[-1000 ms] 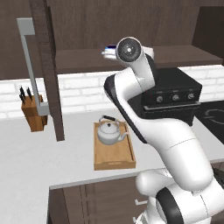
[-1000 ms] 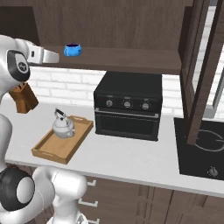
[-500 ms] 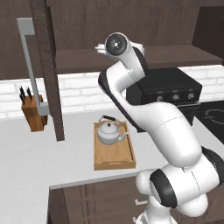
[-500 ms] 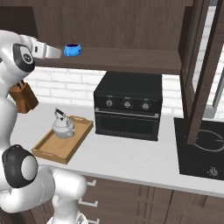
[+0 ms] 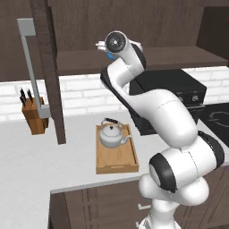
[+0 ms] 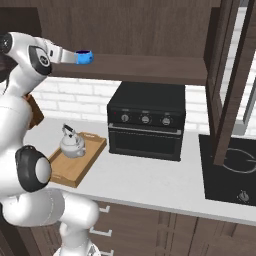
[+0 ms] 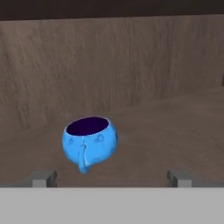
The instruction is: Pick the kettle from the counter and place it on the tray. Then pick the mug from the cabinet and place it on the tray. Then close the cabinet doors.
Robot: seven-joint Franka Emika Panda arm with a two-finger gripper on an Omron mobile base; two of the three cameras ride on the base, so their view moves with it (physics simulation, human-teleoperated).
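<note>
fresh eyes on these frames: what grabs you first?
The bright blue mug on the dark cabinet shelf, with the open claw reaching toward it, fingertips apart and not touching it. Next, the silver kettle sitting on the wooden tray on the grey counter. A black oven stands on the counter to the tray's right, under the shelf.

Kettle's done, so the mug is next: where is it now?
The mug stands on the cabinet shelf, left of and above the black oven, just ahead of the open gripper.
</note>
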